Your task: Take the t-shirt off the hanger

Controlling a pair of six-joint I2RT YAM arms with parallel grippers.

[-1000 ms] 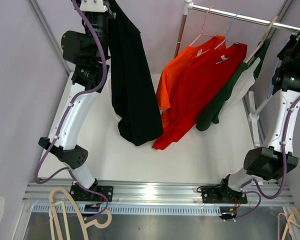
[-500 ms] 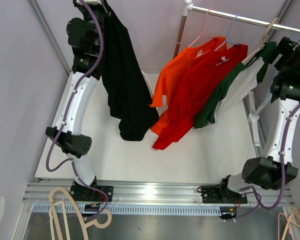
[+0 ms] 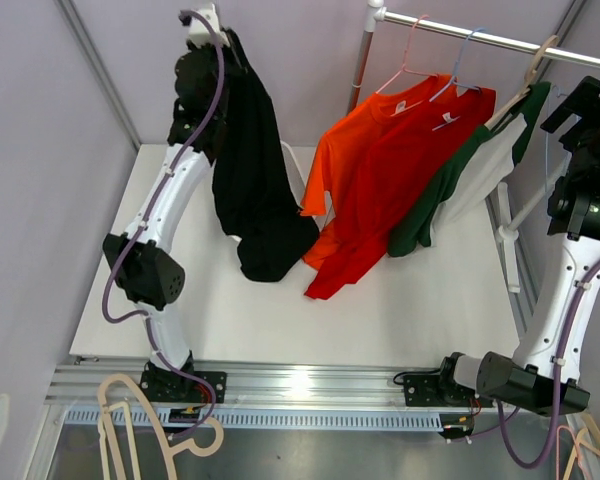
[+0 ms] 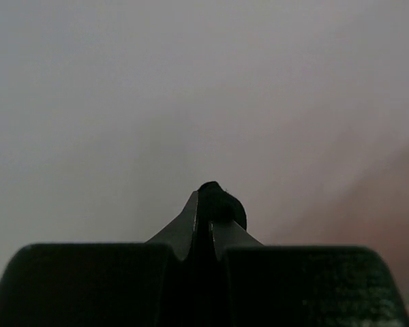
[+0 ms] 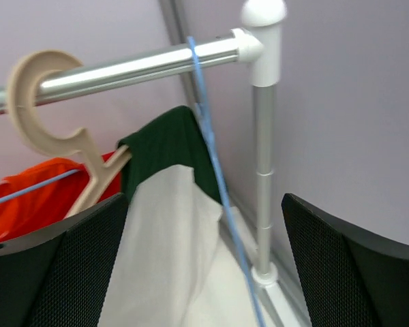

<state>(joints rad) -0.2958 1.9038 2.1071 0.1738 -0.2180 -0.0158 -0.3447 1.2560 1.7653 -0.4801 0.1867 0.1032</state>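
Your left gripper (image 4: 210,218) is clenched on dark cloth, holding the black t-shirt (image 3: 255,190) high at eleven o'clock. Its hem seems to reach the table (image 3: 400,310). No hanger shows inside it, though the folds could hide one. Lower it straight down so that it piles clear of the orange shirt (image 3: 350,160) just beside it at three o'clock. Your right gripper (image 5: 204,204) stands released at two o'clock, facing the blue hanger (image 5: 211,143) on the rail (image 5: 143,65). Pinch the wire only, never the white shirt (image 5: 167,252).

Left hand (image 4: 210,228) swung the black t-shirt (image 3: 255,180) rightward — right arm (image 3: 578,290) drew back.
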